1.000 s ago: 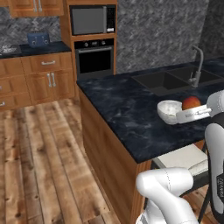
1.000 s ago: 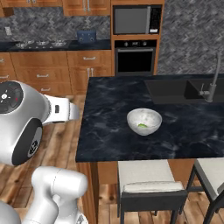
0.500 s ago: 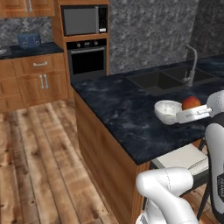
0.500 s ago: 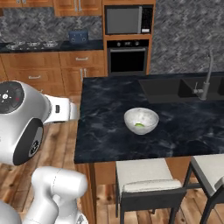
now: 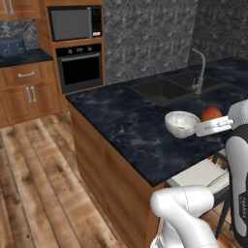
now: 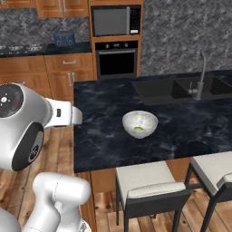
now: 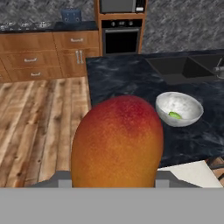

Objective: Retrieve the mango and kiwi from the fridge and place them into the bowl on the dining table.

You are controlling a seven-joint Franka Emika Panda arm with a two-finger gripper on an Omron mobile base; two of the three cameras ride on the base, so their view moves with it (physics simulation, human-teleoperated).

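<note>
floor: wood planks (image 5: 34, 179), far left, running up to brown wooden base cabinets (image 6: 45, 68) w/ small blue appliance (image 6: 64, 38) on the dark worktop above.
oven stack: grey microwave (image 5: 75, 23) over black built-in oven (image 5: 80, 70), in wood surround at back wall; grey stone-look wall to its right.
desk: long glossy black marbled top w/ brown wooden sides (image 5: 121, 121), i.e. the dining table; runs from mid-scene off to the right.
bowl: small round white smooth-sided bowl (image 6: 140, 124) standing upright on the desk, near its front edge; small green piece, prob. the kiwi (image 7: 174, 115), lying inside at the bottom.
mango: big red-orange-yellow mango (image 7: 117, 142), close up in hand view, off the desk, this side of the bowl; in left base view its red top (image 5: 211, 113) shows just right of the bowl, behind the white arm link.
gripper: (image 7: 114, 181) fingertips hidden behind the fruit, grey pads peek out either side of it; clenched round the mango, carrying it.
sink: dark recessed double basin (image 5: 167, 89) in the desk beyond the bowl, w/ curved silver tap (image 6: 199, 74) at its right.
stools: 2 dark-framed stools w/ pale cushions (image 6: 152, 183) tucked under the desk's front edge, below and right of the bowl.
</note>
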